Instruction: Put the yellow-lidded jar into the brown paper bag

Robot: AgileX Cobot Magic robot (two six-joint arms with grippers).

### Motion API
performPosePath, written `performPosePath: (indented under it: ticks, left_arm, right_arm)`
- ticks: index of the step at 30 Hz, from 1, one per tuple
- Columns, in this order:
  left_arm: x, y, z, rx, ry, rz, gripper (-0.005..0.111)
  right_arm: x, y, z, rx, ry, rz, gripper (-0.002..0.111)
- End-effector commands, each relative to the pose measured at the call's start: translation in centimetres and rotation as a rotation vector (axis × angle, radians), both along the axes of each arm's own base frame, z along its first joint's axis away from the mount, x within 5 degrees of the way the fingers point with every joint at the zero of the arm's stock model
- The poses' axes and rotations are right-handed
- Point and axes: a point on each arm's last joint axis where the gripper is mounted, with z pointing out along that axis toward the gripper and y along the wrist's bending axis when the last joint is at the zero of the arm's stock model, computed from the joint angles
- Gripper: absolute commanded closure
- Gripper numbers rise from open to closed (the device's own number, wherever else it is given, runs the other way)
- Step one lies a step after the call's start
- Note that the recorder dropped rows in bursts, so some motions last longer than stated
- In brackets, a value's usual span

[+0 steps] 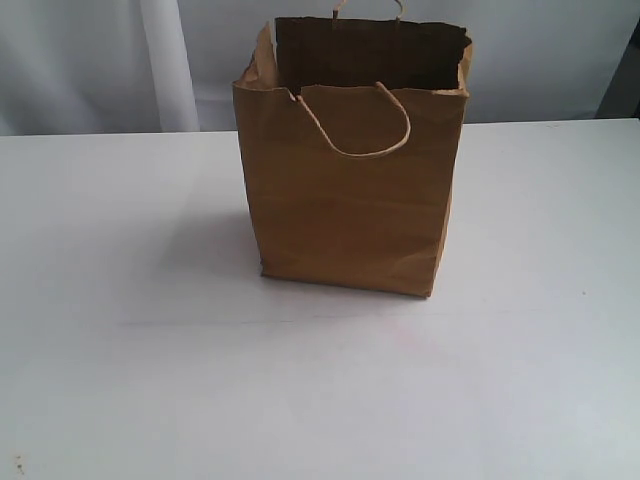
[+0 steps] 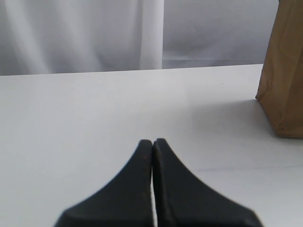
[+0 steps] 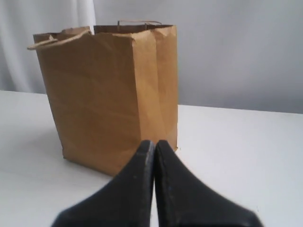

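The brown paper bag (image 1: 350, 200) stands upright and open at the middle of the white table, one cord handle hanging over its front. The yellow-lidded jar shows in no view; the bag's inside is dark and I cannot see into it. My left gripper (image 2: 153, 142) is shut with nothing in it, low over the table, and the bag's corner (image 2: 286, 71) is off to one side of it. My right gripper (image 3: 154, 143) is also shut and empty, pointing at the bag (image 3: 109, 94) a short way ahead. Neither gripper appears in the exterior view.
The white table (image 1: 120, 300) spreads around the bag on all sides. A pale curtain (image 1: 100, 60) hangs behind the table's far edge. A small dark speck (image 1: 17, 463) lies near the front left corner.
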Motion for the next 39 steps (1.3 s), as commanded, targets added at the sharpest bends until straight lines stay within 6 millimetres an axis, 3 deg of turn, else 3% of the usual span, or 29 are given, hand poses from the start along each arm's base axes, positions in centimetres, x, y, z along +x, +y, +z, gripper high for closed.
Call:
performPosePath:
  ticks: [1, 39]
  left_arm:
    - [0.04, -0.04, 0.14, -0.007, -0.009, -0.004, 0.106]
    - [0.04, -0.04, 0.14, -0.007, -0.009, -0.004, 0.106]
  right_arm:
    - [0.37, 0.14, -1.69, -0.003, -0.026, 0.006, 0.108]
    - [0.37, 0.19, -1.54, 0.015, -0.04, 0.011, 0.108]
